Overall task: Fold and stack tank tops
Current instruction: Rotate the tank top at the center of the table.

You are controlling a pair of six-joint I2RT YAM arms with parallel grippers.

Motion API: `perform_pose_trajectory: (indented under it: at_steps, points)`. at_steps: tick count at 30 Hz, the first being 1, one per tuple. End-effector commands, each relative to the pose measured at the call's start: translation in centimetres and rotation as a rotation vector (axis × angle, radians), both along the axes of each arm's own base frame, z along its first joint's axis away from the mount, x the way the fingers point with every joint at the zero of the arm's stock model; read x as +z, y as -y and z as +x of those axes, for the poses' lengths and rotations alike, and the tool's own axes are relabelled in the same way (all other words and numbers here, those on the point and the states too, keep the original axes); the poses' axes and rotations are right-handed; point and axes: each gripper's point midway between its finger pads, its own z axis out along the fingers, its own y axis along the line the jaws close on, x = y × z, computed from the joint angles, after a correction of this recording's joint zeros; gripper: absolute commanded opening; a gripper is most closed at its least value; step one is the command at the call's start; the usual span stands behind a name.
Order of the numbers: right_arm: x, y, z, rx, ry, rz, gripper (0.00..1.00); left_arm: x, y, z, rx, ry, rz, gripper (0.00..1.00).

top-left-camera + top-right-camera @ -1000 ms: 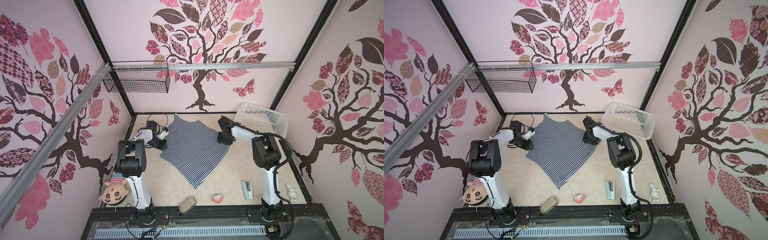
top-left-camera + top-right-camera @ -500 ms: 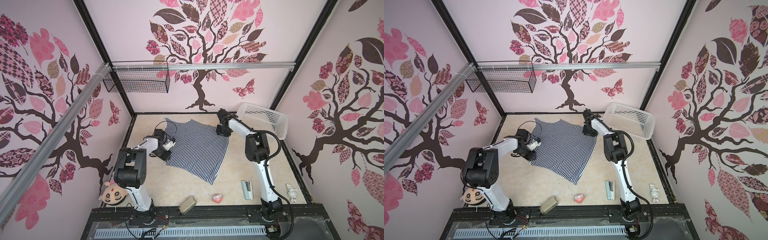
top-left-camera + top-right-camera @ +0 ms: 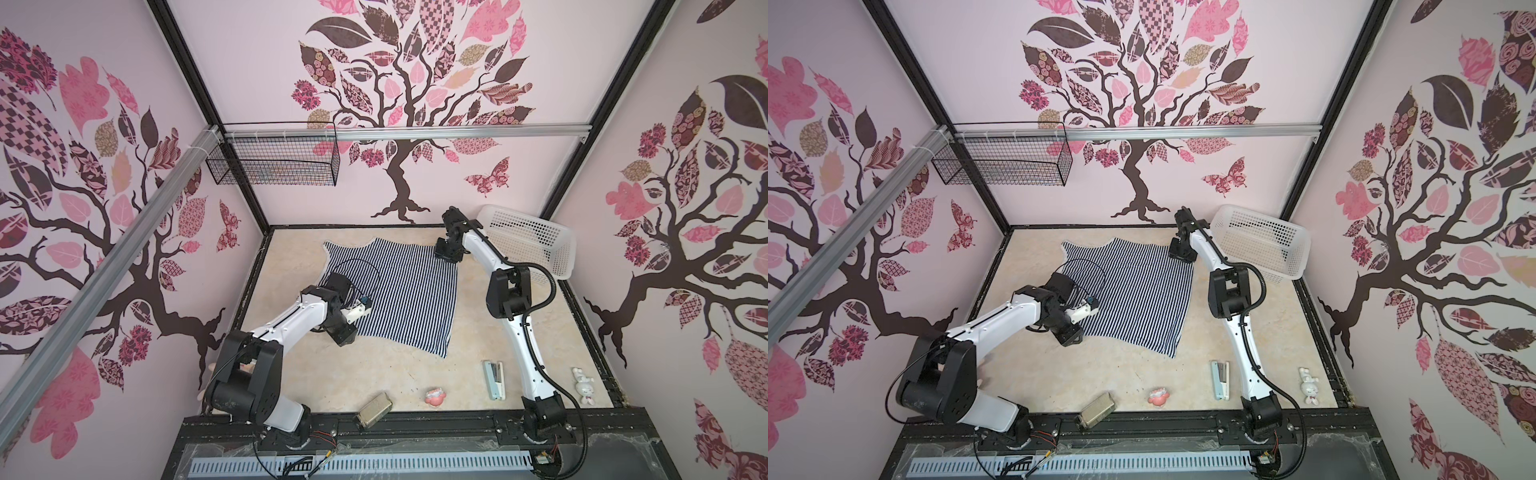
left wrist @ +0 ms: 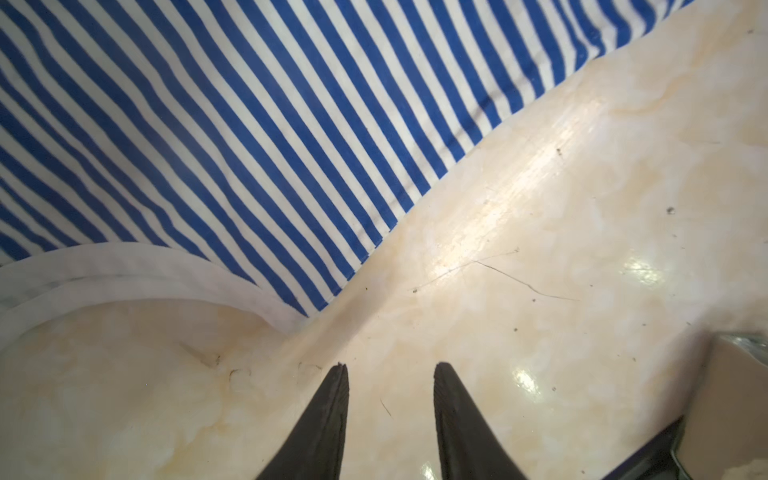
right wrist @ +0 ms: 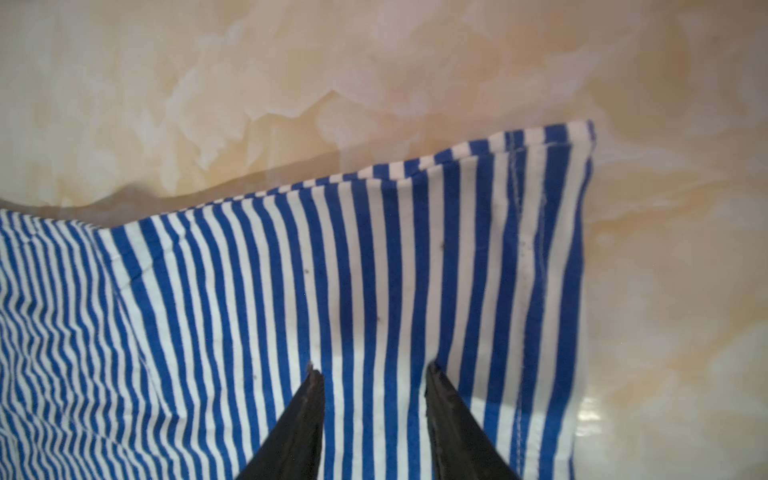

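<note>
One tank top (image 3: 399,291) (image 3: 1138,291), navy-and-white striped, lies spread flat on the marble table in both top views. My left gripper (image 3: 345,337) (image 3: 1070,337) is at its near left edge. In the left wrist view this gripper (image 4: 388,368) is open over bare table, with nothing between its fingers, just short of the white armhole trim (image 4: 124,266). My right gripper (image 3: 446,257) (image 3: 1181,254) is at the top's far right corner. In the right wrist view it (image 5: 372,368) stands open above the striped cloth (image 5: 291,270) near the hem corner.
A white perforated basket (image 3: 536,241) sits at the back right, just beyond the right arm. Along the front lie a small tin box (image 3: 374,409), a pink toy (image 3: 435,397), a stapler (image 3: 493,379) and a white bunny figure (image 3: 584,386). A wire basket (image 3: 274,160) hangs on the back wall.
The tank top has turned from a diamond lie to a flatter, squarer spread. My left gripper moved toward the front along its left edge, and my right gripper moved toward the back.
</note>
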Motion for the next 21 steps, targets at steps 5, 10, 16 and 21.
perform_pose_trajectory:
  at_steps: [5,10,16,21]
  points:
    - [11.8,-3.9,-5.2,0.088,0.149,0.032,0.43,3.3,-0.7,5.6,0.109,0.199,-0.011,0.4]
    - [11.1,-5.1,-12.3,0.109,0.08,0.072,0.44,2.5,-3.0,10.6,0.268,0.211,-0.023,0.39]
    - [7.7,-6.8,-22.8,0.174,0.006,0.106,0.44,0.7,-5.7,15.3,0.413,0.146,-0.058,0.38]
    - [4.5,-7.6,-27.8,0.214,-0.06,0.113,0.44,-0.5,-6.1,16.3,0.439,0.156,-0.042,0.38]
